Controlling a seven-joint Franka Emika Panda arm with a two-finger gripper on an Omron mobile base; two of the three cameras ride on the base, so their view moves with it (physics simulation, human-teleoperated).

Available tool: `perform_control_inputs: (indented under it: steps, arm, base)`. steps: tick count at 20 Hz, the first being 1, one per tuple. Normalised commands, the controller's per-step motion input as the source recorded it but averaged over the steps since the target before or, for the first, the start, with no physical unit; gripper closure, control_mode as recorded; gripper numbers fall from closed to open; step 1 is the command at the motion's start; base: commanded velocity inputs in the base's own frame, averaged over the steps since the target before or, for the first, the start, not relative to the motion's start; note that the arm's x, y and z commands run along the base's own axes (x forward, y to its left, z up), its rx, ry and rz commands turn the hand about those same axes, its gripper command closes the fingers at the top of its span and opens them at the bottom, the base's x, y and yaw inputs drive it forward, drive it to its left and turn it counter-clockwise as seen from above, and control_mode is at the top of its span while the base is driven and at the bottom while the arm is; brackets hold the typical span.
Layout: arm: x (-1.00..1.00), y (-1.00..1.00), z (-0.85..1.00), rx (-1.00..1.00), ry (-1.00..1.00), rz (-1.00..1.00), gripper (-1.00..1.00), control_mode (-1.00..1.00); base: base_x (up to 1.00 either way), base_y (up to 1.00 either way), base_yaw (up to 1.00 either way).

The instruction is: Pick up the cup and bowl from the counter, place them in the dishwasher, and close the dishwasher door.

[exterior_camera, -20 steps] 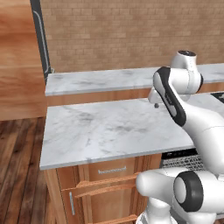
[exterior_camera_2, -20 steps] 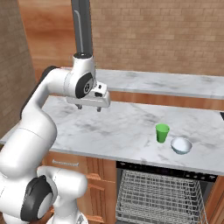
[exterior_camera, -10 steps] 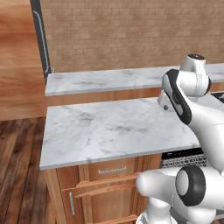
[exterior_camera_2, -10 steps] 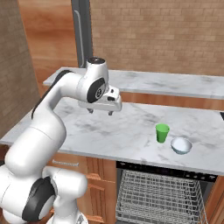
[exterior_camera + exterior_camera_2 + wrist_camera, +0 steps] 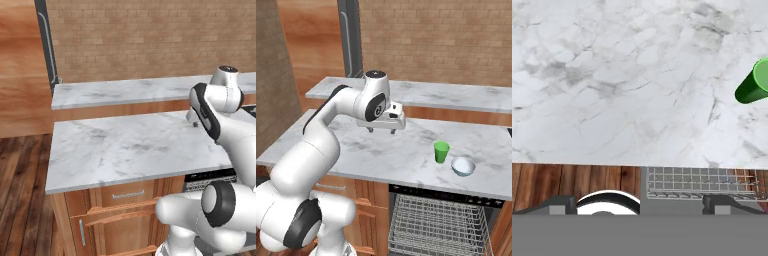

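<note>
Veined marble counter [image 5: 381, 150] — brick backdrop

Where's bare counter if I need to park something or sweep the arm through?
The counter is bare marble from its left edge across to the cup, including under the open, empty claw. The long ledge behind looks bare too. It is crowded near the counter's right front: cup and bowl stand close together, apart, above the dishwasher rack.

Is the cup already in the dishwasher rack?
No, the cup stands upright on the counter beside the bowl, above the dishwasher rack.
</note>
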Motion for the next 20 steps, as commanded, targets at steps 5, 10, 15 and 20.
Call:
perform_control_inputs:
  steps: [5,10,15,20]
  arm:
    - [0.17,-0.37,-0.14,0.00,0.00,0.00,-1.00,-1.00]
    - [0.18,-0.28,-0.28,-0.01,0.00,0.00,-1.00,-1.00]
    - [0.12,-0.31,-0.26,0.00,0.00,0.00,-1.00,-1.00]
    - [0.11,-0.35,-0.17,0.00,0.00,0.00,-1.00,-1.00]
  base:
    - [0.00,0.00,0.00]
    - [0.00,0.00,0.00]
    - [0.00,0.00,0.00]
    - [0.00,0.00,0.00]
